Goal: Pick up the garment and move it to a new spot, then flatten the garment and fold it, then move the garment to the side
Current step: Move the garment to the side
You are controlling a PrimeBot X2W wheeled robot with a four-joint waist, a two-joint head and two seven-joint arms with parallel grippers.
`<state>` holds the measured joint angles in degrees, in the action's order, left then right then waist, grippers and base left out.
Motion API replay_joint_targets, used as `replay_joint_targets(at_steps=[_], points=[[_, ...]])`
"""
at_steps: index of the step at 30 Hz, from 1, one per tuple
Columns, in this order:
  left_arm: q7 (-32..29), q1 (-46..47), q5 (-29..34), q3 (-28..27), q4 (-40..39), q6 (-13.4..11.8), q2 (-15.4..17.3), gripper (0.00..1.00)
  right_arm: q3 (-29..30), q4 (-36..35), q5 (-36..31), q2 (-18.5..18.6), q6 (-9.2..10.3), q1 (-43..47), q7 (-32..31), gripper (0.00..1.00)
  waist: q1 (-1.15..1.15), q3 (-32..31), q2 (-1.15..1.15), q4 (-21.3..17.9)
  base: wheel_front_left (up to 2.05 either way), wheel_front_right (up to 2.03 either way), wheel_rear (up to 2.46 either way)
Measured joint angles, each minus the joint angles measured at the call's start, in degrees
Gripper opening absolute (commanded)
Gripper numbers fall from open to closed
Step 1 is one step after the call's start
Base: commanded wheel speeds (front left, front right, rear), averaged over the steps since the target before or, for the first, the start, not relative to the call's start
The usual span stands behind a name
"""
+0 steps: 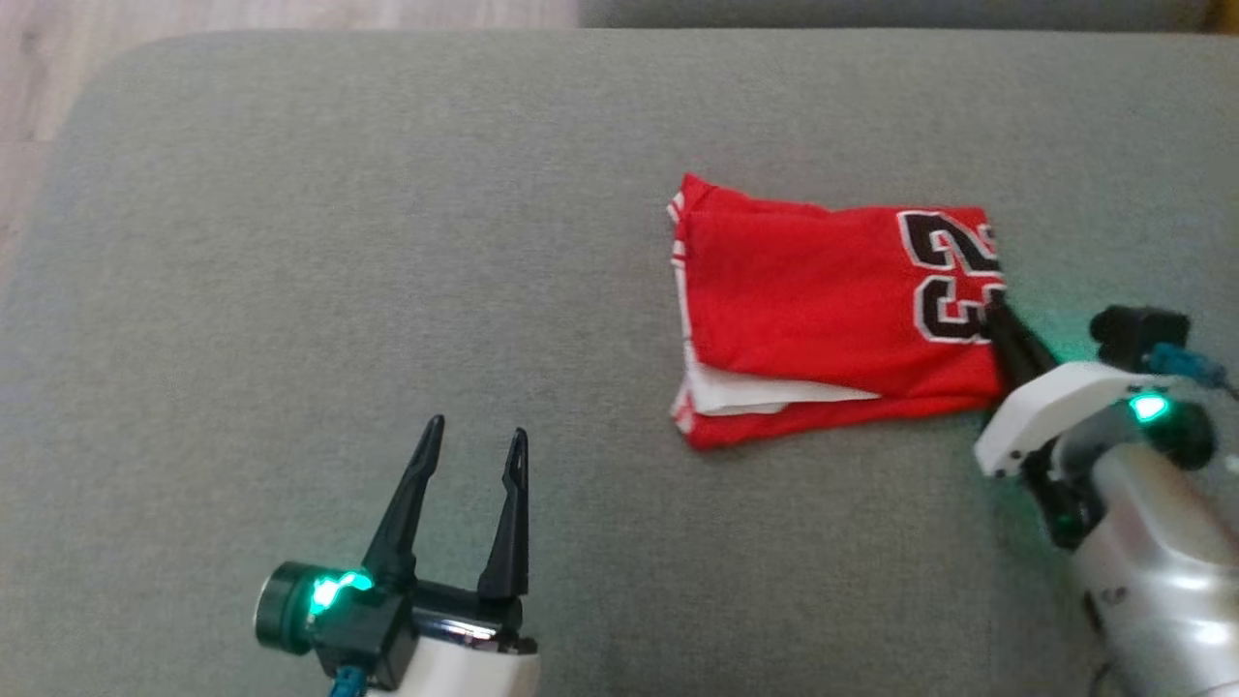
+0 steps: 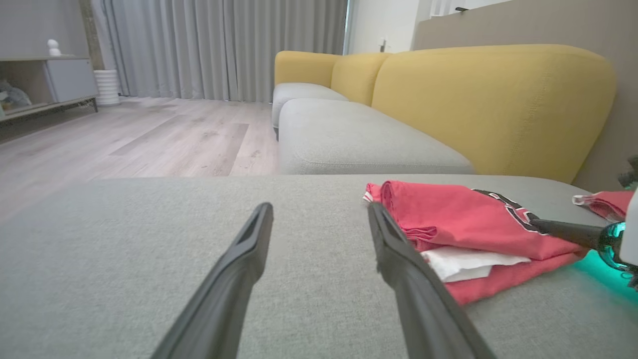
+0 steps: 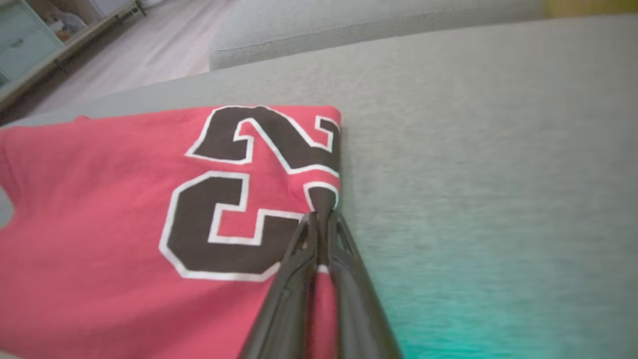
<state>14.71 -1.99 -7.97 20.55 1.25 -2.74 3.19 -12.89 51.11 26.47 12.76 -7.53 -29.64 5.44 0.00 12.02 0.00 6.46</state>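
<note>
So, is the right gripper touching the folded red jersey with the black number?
Touching. The right wrist view shows the right gripper with its jaws shut on the edge of the folded red jersey, cloth pinched between them.

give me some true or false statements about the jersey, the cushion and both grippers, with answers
1. The red folded jersey with a black-and-white number lies on the grey fabric cushion. True.
2. The left gripper is clamped on the jersey. False: its jaws stand open over bare cushion, apart from the jersey.
3. The right gripper has its jaws closed on the jersey's edge beside the number. True.
4. The jersey is spread out in a single layer. False: it is folded into stacked layers, with a white inner layer showing at one edge.
</note>
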Motion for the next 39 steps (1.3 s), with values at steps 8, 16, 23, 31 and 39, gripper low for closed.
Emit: replay_joint_targets(at_steps=[8, 16, 23, 31, 39], points=[[0.0, 3.83, 2.33, -0.25, -1.74, -2.36, -0.01, 1.0, -1.52, -0.94, -4.97, 10.24, 0.0, -5.37, 2.16, 0.0, 0.01, 3.67, 0.0, -5.82, 0.0, 0.0, 0.0], [0.0, 8.04, 4.48, -0.78, -0.09, -2.21, -0.03, 1.0, 0.14, -5.94, -7.97, 20.27, 0.0, -8.44, 0.57, 0.0, 0.0, 7.66, 0.0, -11.65, 0.0, 0.0, 0.0], [0.0, 11.31, 5.02, -1.21, 1.04, -1.3, -0.04, 1.0, 6.73, -11.02, -12.05, 29.17, 0.0, -8.51, -3.36, 1.0, 0.01, 10.02, 0.0, -14.85, 0.0, 0.0, 0.0], [0.0, 11.35, 4.27, -1.27, 1.54, -1.38, -0.07, 1.0, 14.66, -16.81, -19.79, 23.15, 0.0, -6.43, 0.65, 1.0, 0.0, 8.41, 0.0, -13.14, 0.0, 0.0, 0.0], [0.0, 8.54, 1.12, -0.82, 1.97, -2.36, -0.1, 1.0, 9.38, -20.05, -18.09, 4.42, 0.0, 9.85, 6.3, 1.0, -0.01, 3.25, 0.0, -9.45, 0.0, 0.0, 0.0]])
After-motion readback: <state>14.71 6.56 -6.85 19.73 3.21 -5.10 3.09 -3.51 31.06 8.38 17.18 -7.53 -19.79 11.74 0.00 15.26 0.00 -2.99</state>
